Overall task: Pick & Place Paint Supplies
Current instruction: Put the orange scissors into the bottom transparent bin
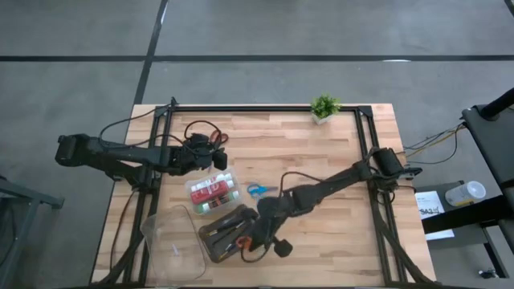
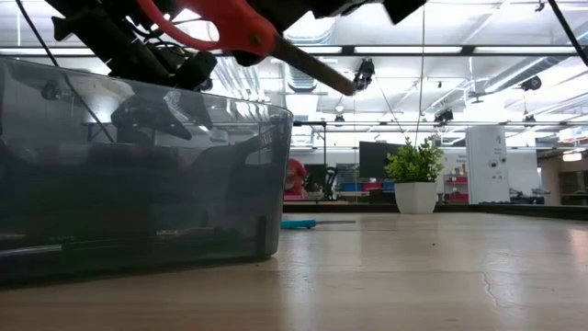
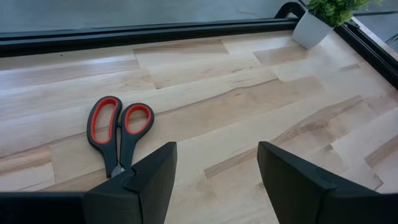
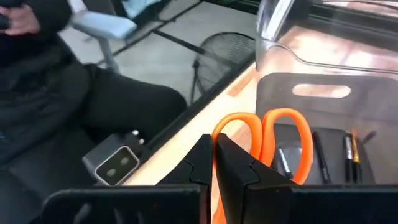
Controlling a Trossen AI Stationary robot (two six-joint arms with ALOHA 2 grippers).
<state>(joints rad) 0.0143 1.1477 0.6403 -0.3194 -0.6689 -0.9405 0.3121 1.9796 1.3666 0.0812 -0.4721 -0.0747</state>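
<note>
The left gripper (image 1: pixel 218 157) hovers over the table (image 1: pixel 337 225) near its left edge, towards the far side, with its fingers (image 3: pixel 146 186) spread wide and nothing between them. The red-handled scissors (image 3: pixel 116 132) lie flat on the wood just ahead of that gripper and slightly off to one side of its open gap, not touched by either finger; in the high view they show as a red spot (image 1: pixel 215 142) just beyond the fingertips. Nearer the front edge from there stands a clear plastic box (image 1: pixel 212 193) holding the paint tubes (image 1: pixel 210 187), red, white and green packed side by side. Beside it, at the front left corner, sits a larger clear box (image 1: pixel 170 238). Just right of that lies the open dark grey case (image 1: pixel 229 233) with brushes (image 4: pixel 352 155) lying in it. The right gripper (image 1: pixel 259 238) is over the case's right end, its jaws shut tight on the orange-handled scissors (image 4: pixel 273 140); the orange loops stick out past the fingertips above the case, and the low view shows the scissors (image 2: pixel 243 26) held up clear of the table. The blue-handled scissors (image 1: pixel 258 190) lie flat on the wood just right of the tube box, near the table's middle, beside the right arm and apart from its gripper. A small potted plant (image 1: pixel 324 107) stands at the far edge, right of centre
</note>
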